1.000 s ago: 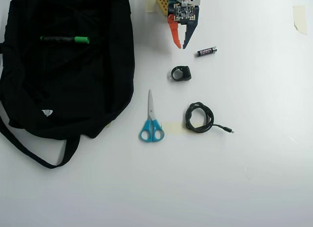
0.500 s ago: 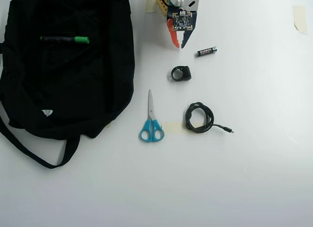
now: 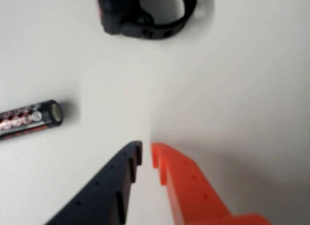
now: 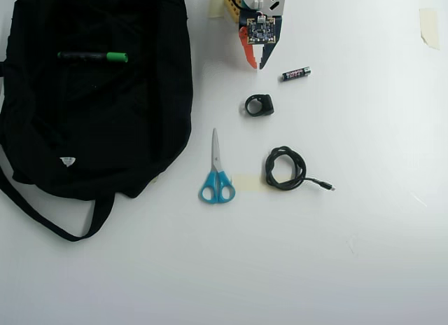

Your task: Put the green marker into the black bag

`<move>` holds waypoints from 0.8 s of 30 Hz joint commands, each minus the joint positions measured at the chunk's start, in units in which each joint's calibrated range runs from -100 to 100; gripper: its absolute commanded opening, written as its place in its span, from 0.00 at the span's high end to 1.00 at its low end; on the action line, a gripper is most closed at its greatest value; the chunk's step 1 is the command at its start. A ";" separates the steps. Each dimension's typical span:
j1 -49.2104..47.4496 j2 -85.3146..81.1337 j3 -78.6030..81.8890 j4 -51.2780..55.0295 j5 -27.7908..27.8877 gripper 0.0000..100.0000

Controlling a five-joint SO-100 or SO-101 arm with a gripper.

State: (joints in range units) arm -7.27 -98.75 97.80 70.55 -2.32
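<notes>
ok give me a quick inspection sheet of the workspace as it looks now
surface: white table, one strip of pale tape beside the scissors.
job's things: slim green-capped marker lies on the large floppy black fabric bag.
clutter: blue-handled scissors; short black battery; small black ring-shaped clip.
grippers: orange-and-dark two-finger gripper nearly closed, holding nothing, over bare table.
cables: coiled black cable, loose plug end trailing right in the overhead view.
surroundings: pale tape piece at the top right edge; nothing else seen.
</notes>
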 commanded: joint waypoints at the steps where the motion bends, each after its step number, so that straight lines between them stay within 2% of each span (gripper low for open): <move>1: 0.02 -0.75 1.48 1.55 0.07 0.98; 24: -0.28 -0.75 1.48 1.55 0.12 0.98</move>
State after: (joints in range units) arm -7.27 -98.75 97.80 70.55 -2.32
